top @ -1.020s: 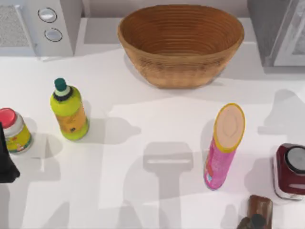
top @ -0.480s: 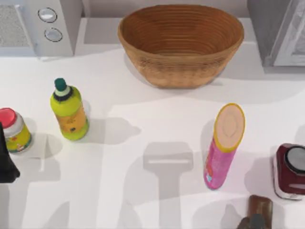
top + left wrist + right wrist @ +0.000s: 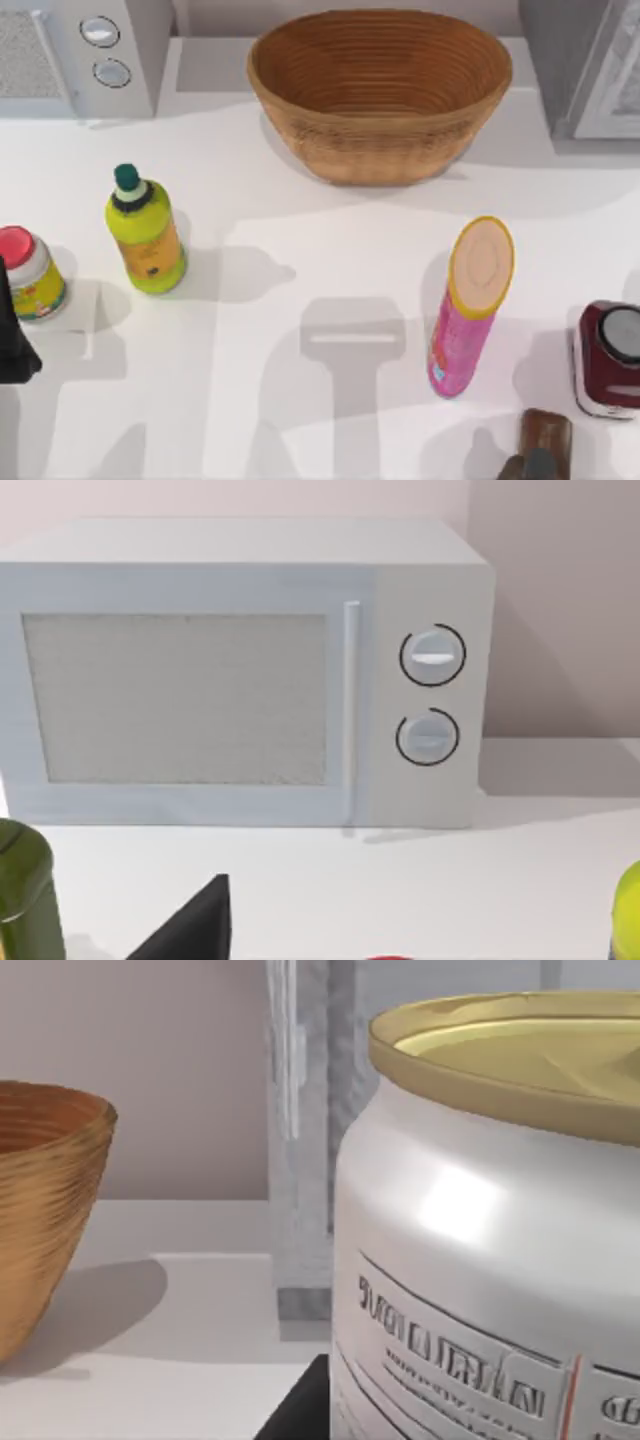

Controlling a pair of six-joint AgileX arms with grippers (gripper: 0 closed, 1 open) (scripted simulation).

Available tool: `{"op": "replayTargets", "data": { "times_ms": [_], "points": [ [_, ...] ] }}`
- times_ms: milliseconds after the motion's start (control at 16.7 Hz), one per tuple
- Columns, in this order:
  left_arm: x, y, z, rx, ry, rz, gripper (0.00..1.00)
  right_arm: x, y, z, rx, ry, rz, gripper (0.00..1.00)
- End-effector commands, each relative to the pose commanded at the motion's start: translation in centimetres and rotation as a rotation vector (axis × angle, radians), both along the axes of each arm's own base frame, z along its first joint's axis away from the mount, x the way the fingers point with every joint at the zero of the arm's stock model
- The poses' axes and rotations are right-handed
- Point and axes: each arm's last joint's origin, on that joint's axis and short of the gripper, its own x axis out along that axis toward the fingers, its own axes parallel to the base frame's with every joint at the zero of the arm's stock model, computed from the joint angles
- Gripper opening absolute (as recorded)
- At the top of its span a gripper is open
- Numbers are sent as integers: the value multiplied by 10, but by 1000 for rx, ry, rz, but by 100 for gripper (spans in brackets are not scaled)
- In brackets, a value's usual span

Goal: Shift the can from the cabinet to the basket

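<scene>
Closest in the right wrist view is the can (image 3: pixel 480 1260). It is smooth, shiny silver metal with a rounded shoulder, a dull golden top and fine printed lines with one thin red stroke. A dark part of the right gripper (image 3: pixel 295 1412) lies low, just beside the wall of the can. I cannot tell if the gripper touches it or grasps anything. This wrist is held low and about level, looking across the table (image 3: pixel 180 1300).

In the top view another object (image 3: pixel 608 360) stands upright at the right edge of the white table, with dark red label patches and a grey top. It is outside the cabinet (image 3: pixel 585 65). The tall pink tube (image 3: pixel 468 310) with its yellow-rimmed lid stands to the left of this object.

The left arm (image 3: pixel 15 335) is parked at the left edge, near the red-lidded jar (image 3: pixel 28 272). A dark tip of the left gripper (image 3: pixel 195 925) shows before the white microwave (image 3: pixel 240 680) with two round knobs. I cannot tell its grip either.

Farther back, the woven orange-brown basket (image 3: pixel 380 140), oval and ribbed, stands at the middle rear, well apart from the can. The grey, box-shaped cabinet fills the rear right corner.
</scene>
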Motion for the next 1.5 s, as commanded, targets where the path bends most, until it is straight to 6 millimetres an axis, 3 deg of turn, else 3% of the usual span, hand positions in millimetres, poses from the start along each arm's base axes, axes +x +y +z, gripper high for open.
{"op": "replayTargets", "data": {
  "times_ms": [240,480,660,900,1020,1200,1320,1500],
  "points": [
    [0,0,0,0,0,0,100,1,2,18,-1,-25,1,0],
    [0,0,0,0,0,0,100,14,11,72,2,-71,1,0],
    [0,0,0,0,0,0,100,45,26,116,4,-71,-1,0],
    [0,0,0,0,0,0,100,119,70,152,-1,-41,-3,0],
    [0,0,0,0,0,0,100,161,103,154,-7,-23,-3,0],
    [0,0,0,0,0,0,100,216,159,139,-13,-6,-2,0],
    [0,0,0,0,0,0,100,242,195,121,-15,-1,-1,0],
    [0,0,0,0,0,0,100,266,241,93,-13,-2,0,0]
  ]
}}
